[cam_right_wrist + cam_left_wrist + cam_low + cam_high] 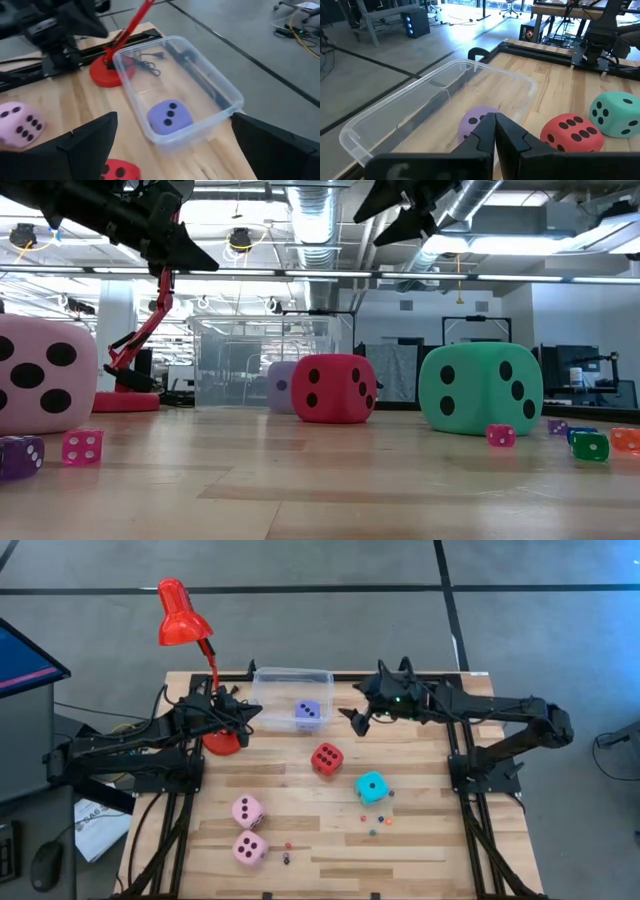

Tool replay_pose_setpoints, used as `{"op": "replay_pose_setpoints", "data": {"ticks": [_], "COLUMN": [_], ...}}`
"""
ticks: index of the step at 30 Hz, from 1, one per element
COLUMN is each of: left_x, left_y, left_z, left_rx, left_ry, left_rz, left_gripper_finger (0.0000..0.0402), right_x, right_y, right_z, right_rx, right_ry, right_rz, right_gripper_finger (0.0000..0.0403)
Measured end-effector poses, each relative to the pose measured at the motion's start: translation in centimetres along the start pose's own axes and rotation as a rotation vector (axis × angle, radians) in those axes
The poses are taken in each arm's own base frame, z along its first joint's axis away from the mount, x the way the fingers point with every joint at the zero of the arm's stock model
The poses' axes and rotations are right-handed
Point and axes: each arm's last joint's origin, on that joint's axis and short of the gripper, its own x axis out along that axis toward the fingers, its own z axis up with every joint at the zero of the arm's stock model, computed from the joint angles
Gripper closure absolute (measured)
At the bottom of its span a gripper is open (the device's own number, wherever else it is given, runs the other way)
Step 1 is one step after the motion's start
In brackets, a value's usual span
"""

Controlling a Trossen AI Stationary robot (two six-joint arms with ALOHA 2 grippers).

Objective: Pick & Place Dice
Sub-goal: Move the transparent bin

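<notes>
Two pink dice [248,828] sit near the bench's [420,850] front-left edge; red die [327,759] and cyan die [372,787] mid-bench. Lavender die [307,714] lies inside clear bin [262,688] at the far edge. Right gripper [358,718] spread wide just beside the bin, holding nothing; left gripper [247,713] pressed together, empty, at the bin's other side.

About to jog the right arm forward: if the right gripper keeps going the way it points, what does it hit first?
Probably the near wall of the clear bin, with the lavender die just behind it. The right gripper, jaws open, aims at it; depth is uncertain.
</notes>
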Motion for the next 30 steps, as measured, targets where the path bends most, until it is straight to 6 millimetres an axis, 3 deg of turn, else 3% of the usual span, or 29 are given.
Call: {"op": "replay_pose_setpoints", "data": {"ticks": [7, 12, 20, 30], "left_x": [0.0, 0.0, 0.0, 0.0], "left_y": [0.0, 0.0, 0.0, 0.0], "left_z": [0.0, 0.0, 0.0, 0.0], "left_rx": [-0.004, -0.037, -0.039, -0.036], "left_ry": [0.0, -0.001, -0.001, 0.003], "left_rz": [0.0, 0.0, 0.0, 0.001], "left_gripper_finger": [0.0402, 0.0402, 0.0402, 0.0402], "right_x": [1.0, 4.4, 9.2, 14.4], "right_y": [1.0, -1.2, -6.8, -7.1], "right_z": [-0.5, -1.0, -0.9, -1.6], "right_rx": [-0.07, -0.081, 0.127, 0.161], "right_ry": [0.02, 0.055, 0.144, 0.383], "right_rz": [0.018, -0.07, -0.212, -0.19], "right_gripper_finger": [0.0015, 0.0015, 0.0036, 0.0057]}}
